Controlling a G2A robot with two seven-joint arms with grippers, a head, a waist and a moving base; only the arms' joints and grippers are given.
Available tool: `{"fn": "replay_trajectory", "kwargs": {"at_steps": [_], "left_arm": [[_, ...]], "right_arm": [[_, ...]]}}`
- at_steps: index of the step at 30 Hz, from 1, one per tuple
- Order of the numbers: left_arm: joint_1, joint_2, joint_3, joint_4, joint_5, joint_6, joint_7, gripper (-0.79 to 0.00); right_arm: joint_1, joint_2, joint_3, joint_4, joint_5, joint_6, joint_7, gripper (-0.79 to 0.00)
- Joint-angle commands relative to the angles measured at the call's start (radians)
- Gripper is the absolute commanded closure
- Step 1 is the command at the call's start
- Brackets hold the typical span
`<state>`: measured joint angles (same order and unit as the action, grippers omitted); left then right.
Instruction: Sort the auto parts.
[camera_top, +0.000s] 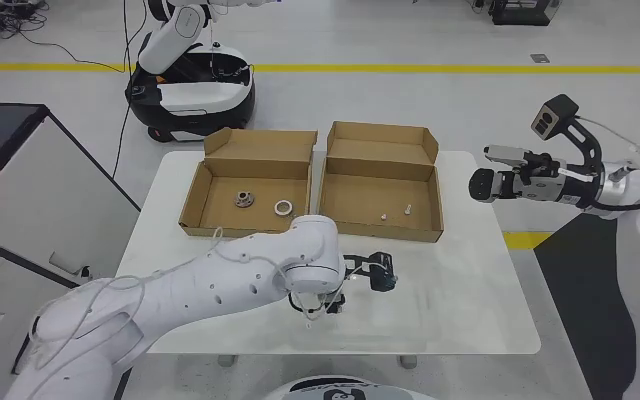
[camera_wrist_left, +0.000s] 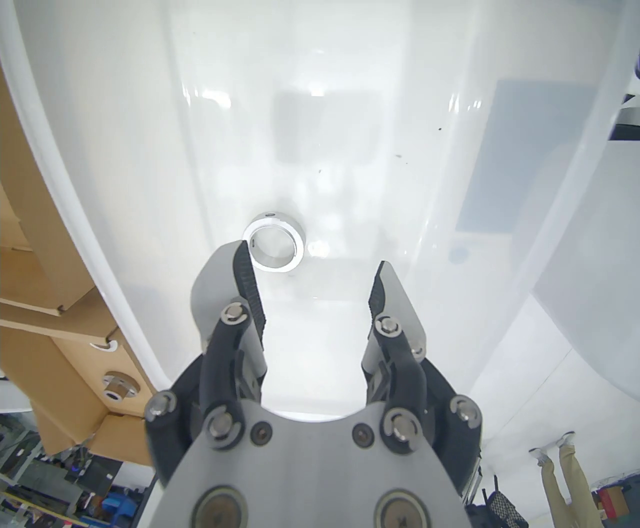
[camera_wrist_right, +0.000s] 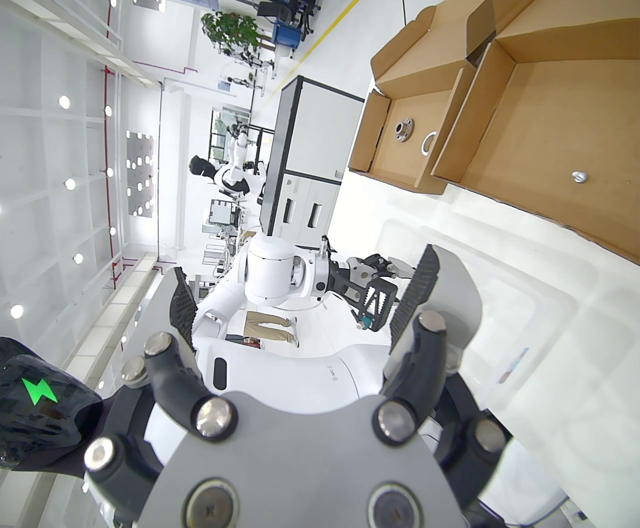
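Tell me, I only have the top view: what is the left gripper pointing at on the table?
Observer: A silver ring lies on the white table, just ahead of the left gripper.
Operator: Is it gripped?
Observer: No. The jaws stand open and empty; the ring sits beside one fingertip, off the gap's centre.
Operator: And the other arm?
Observer: The right gripper is open too, holding nothing.

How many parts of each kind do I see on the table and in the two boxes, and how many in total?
Metal rings: 2, one in the left box, one on the table
Flanged hub: 1
Small parts, right box: 2
Total: 5
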<state>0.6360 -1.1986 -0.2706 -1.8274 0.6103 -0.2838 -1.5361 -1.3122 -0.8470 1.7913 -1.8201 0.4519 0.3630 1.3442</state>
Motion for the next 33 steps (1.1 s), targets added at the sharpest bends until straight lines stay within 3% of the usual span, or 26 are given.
{"fn": "replay_trajectory", "kwargs": {"at_steps": [1, 6, 15, 33], "left_arm": [[-0.002, -0.005, 0.009, 0.010, 0.008, 0.001, 0.000, -0.493], [-0.004, -0.017, 0.022, 0.034, 0.045, 0.019, 0.004, -0.394], [0.005, -0.037, 0.046, 0.066, 0.146, 0.036, 0.011, -0.409], [0.034, -0.071, 0.059, 0.130, 0.258, 0.048, 0.011, -0.369]], "right_arm": [[0.000, 0.000, 0.000, 0.000, 0.000, 0.000, 0.000, -0.785], [0.000, 0.000, 0.000, 0.000, 0.000, 0.000, 0.000, -0.785], [0.000, 0.000, 0.000, 0.000, 0.000, 0.000, 0.000, -0.785], [0.000, 0.000, 0.000, 0.000, 0.000, 0.000, 0.000, -0.785]]}}
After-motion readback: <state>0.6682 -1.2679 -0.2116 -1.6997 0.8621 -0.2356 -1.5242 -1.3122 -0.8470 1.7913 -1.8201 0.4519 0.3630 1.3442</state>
